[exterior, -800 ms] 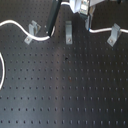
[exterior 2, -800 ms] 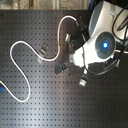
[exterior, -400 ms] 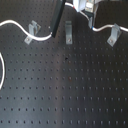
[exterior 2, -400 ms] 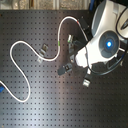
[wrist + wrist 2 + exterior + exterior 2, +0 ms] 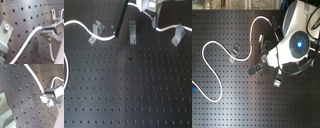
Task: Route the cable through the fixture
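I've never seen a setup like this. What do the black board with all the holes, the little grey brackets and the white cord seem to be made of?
The board looks like matte black metal, perhaps anodised, judging by its regular grid of holes. The brackets look like bare grey metal with a dull sheen. The cable seems to have a smooth white plastic or rubber jacket and bends freely. The pictures are too coarse to be sure.

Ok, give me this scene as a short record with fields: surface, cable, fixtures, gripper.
surface: black perforated board
cable: white cable, looping across the board in the second exterior view; one stretch runs into the jaws in both wrist views
fixtures: three small metal brackets in a row in the first exterior view
gripper: gripper low over the board, jaws shut on the cable
routing: cable passes the bracket on the first exterior view's left; whether it is seated there cannot be told
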You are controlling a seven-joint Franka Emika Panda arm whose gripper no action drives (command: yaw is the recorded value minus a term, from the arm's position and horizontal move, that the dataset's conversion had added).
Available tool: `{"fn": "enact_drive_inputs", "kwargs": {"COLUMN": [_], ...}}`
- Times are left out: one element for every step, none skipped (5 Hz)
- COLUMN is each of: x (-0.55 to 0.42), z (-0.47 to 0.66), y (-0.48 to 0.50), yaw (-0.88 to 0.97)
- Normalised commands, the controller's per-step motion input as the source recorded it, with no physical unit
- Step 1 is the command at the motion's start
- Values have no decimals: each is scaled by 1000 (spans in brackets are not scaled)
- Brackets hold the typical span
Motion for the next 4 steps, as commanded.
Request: {"fn": "enact_drive_inputs", "kwargs": {"x": [-66,-59,-19,153], "z": [-712,-757,-361,-455], "y": [-341,-355,51,450], "yaw": [-31,-23,420,406]}}
